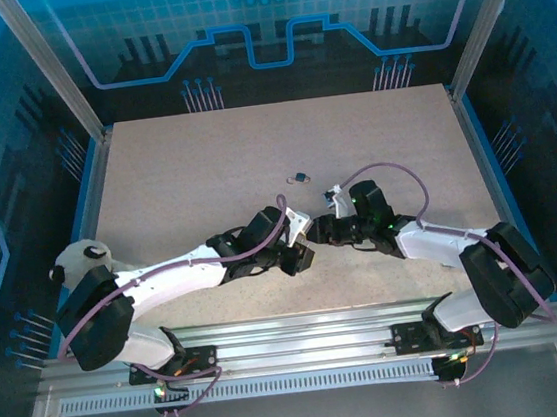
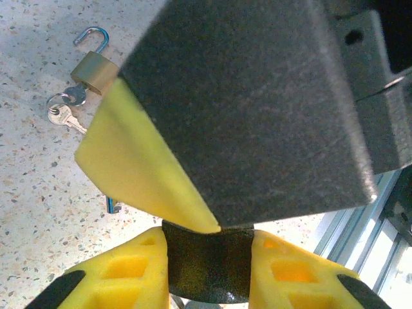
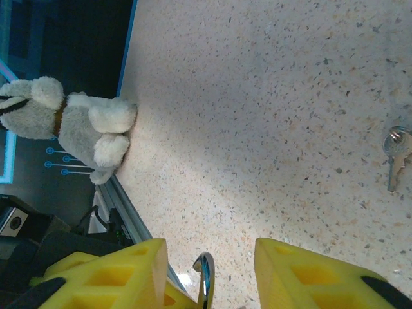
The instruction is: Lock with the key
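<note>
My left gripper (image 2: 208, 257) is shut on a dark, grainy lock body (image 2: 207, 270), pinched between its yellow fingers (image 2: 129, 270). The lock's shiny curved shackle (image 3: 205, 280) rises between the yellow fingers of my right gripper (image 3: 209, 257), which stands open around it with a gap on each side. In the top view the two grippers (image 1: 297, 235) (image 1: 319, 230) meet tip to tip at the table's middle. A brass padlock (image 2: 93, 67) with its shackle swung open lies on the table beyond them. Keys (image 2: 64, 112) on a ring lie beside it, the same keys (image 3: 396, 151) at the right edge.
The right gripper's black body (image 2: 257, 109) hangs close over the left wrist camera. A white and grey plush toy (image 1: 88, 255) sits at the table's left edge, by the left arm. The small brass padlock (image 1: 298, 177) lies just beyond the grippers. An aluminium rail (image 1: 302, 327) runs along the near edge.
</note>
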Robot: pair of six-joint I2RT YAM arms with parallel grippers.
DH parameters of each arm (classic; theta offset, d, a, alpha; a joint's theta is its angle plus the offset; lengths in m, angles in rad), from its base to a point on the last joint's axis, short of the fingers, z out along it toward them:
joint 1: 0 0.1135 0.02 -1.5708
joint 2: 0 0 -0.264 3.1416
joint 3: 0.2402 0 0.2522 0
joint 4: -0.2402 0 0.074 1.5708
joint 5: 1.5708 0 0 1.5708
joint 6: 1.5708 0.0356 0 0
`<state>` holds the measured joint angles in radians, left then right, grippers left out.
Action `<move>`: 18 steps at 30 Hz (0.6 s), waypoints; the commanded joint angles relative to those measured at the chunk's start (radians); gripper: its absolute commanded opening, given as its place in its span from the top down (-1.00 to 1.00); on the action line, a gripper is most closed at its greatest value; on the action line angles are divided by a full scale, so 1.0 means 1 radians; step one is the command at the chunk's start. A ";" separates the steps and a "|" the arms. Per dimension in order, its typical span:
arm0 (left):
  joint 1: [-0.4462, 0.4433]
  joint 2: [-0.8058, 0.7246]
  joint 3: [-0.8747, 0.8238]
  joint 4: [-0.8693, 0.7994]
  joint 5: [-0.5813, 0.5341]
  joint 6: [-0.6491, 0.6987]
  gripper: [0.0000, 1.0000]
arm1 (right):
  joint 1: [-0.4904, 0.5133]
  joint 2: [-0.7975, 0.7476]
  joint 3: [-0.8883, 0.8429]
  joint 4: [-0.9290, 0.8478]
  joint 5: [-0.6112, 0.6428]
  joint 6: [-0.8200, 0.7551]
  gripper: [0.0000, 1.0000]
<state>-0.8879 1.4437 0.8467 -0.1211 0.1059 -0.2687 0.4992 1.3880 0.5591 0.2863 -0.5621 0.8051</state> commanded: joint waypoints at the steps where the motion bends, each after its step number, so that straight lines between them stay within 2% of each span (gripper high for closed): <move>1: -0.006 -0.005 0.031 0.030 -0.007 0.023 1.00 | 0.013 0.008 0.025 0.023 -0.026 -0.011 0.29; 10: -0.006 -0.013 0.029 0.028 -0.027 0.019 1.00 | 0.015 0.013 0.032 0.016 -0.035 -0.018 0.54; 18: -0.006 -0.023 0.027 0.032 -0.048 0.012 1.00 | 0.016 0.021 0.038 0.012 -0.048 -0.022 0.66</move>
<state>-0.8879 1.4437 0.8467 -0.1211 0.0753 -0.2619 0.5037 1.3968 0.5652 0.2897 -0.5854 0.7998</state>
